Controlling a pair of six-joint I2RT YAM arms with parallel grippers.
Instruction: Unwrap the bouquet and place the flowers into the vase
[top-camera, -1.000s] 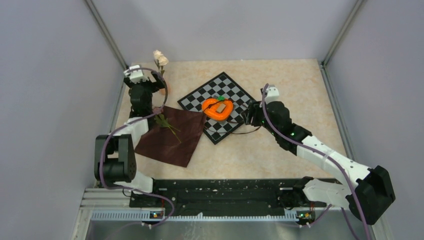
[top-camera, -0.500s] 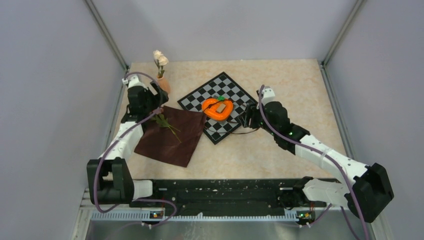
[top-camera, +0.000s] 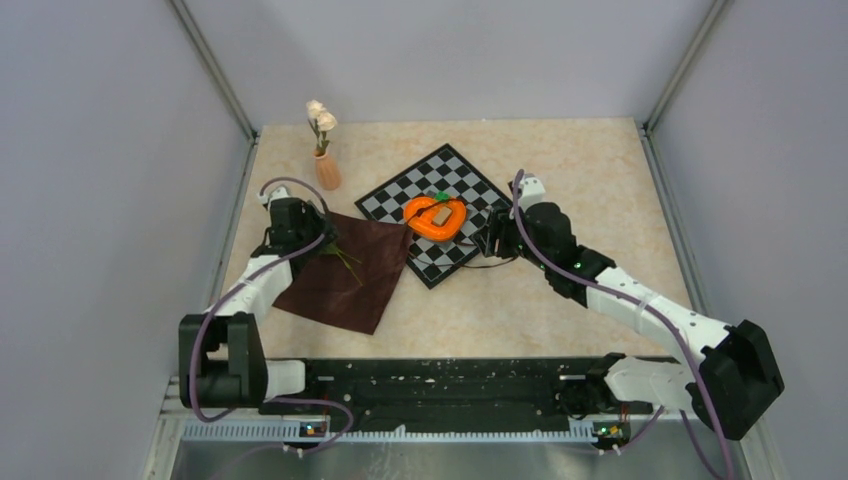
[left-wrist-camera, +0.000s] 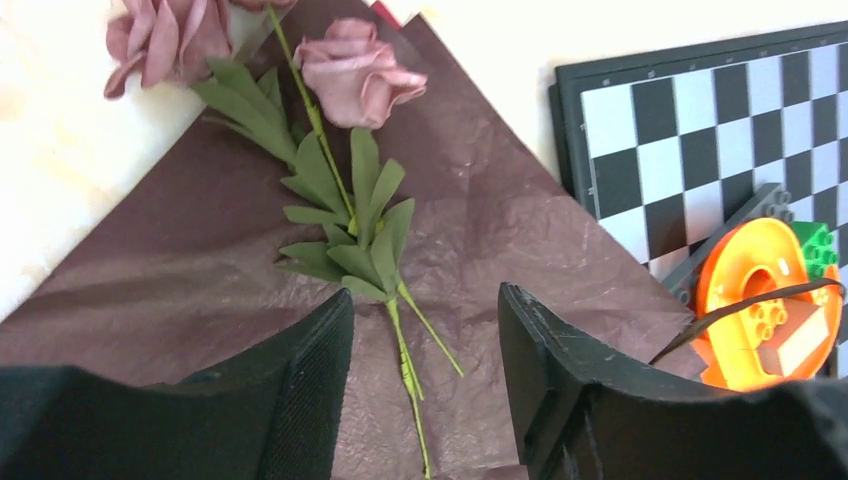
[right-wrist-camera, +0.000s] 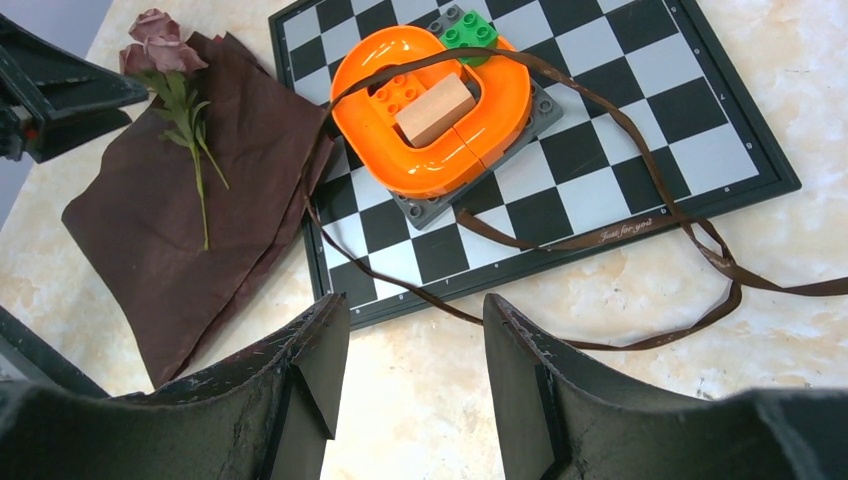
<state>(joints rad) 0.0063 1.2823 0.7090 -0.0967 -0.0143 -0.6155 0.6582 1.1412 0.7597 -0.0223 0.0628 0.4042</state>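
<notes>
Left gripper, come down from small terracotta vase, half-open and empty astride mauve artificial roses: next pick.

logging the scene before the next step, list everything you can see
chessboard: one, black and white, centre
heart-shaped piece: one, orange, on the chessboard
ribbon: one, dark brown, loose across the chessboard
cloth: one, maroon, spread flat left of the chessboard
mauve roses: three, dusty pink, lying on the cloth
vase: one, terracotta orange, far left, upright
cream roses: two heads, cream, standing in the vase
left fingers: two, black, apart above the mauve roses' stems
right fingers: two, black, apart, empty, near the chessboard
</notes>
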